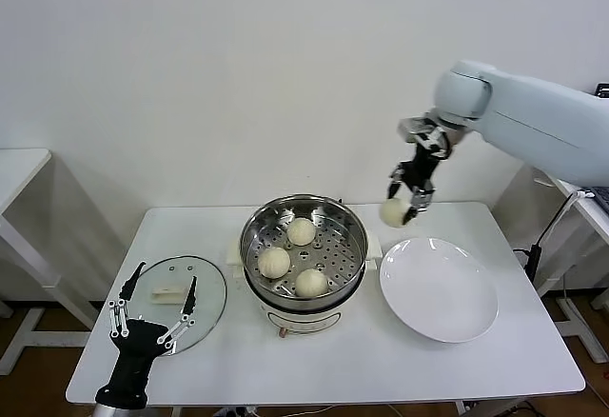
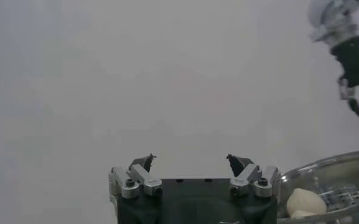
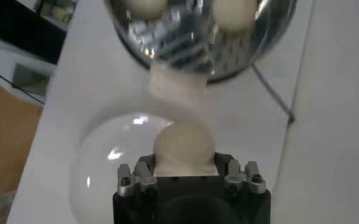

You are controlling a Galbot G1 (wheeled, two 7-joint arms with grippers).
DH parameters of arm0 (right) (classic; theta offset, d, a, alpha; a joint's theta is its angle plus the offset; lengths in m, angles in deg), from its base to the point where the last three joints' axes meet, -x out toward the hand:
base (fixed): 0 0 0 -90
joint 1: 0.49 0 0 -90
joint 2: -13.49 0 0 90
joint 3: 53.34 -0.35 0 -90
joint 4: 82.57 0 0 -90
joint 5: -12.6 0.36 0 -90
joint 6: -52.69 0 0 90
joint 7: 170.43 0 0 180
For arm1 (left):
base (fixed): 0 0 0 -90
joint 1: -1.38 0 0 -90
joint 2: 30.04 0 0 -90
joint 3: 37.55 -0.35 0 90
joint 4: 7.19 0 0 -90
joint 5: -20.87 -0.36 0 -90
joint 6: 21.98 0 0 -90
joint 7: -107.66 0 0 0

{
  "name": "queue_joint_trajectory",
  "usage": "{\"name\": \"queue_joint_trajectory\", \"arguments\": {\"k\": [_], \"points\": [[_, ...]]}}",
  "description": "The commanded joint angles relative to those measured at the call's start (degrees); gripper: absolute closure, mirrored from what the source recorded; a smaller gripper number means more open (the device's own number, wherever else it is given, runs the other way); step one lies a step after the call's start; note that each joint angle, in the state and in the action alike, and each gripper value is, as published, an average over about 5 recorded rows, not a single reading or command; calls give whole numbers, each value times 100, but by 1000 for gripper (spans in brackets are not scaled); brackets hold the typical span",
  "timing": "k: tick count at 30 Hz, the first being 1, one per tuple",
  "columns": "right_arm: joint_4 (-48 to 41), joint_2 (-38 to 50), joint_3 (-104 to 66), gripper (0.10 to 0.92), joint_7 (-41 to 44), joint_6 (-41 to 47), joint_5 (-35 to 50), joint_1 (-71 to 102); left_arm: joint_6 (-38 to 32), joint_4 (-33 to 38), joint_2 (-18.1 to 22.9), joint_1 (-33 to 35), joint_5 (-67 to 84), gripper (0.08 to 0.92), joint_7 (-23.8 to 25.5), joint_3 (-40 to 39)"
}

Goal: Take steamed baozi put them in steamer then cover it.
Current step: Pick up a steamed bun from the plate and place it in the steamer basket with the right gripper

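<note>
Cream-white bun (image 1: 394, 211) hangs clamped in the right gripper (image 1: 403, 209), lifted above the table between plate (image 1: 447, 317) and steamer (image 1: 350, 246), likely to clear its rim. Left gripper (image 1: 152, 307), jaws apart, waits by the lid (image 1: 211, 307).

A white table (image 1: 457, 365) fills the middle of the room, its top plain and smooth. On its right half sits a flat white plate (image 1: 439, 288), round and glossy, with nothing on it; its near edge comes fairly close to the table's front. Behind the table rises a bare white wall (image 1: 238, 74). Off to the left, apart from the main table, the corner of a second white table (image 1: 17, 171) shows, with its white legs (image 1: 38, 274) running down to a brownish floor (image 1: 38, 369). At the far right stands another piece of white furniture (image 1: 592, 209), with a black cable (image 1: 544, 234) hanging beside it.
</note>
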Motion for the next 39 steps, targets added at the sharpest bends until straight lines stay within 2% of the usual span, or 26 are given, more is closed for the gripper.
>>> {"name": "queue_joint_trajectory", "arguments": {"k": [1,10,39], "points": [[457,-874,609,366,-459,331,663,-314,-19,-9,4,6,-5,177,-10,9],[89,-1125,569,368,-735,385,377,236,-16,-29,31,-30,7,177,-20,11],[-124,-1443,738,359,-1010,377,-40,623,-44,-46,76,-47,-8,177,-73,39]]}}
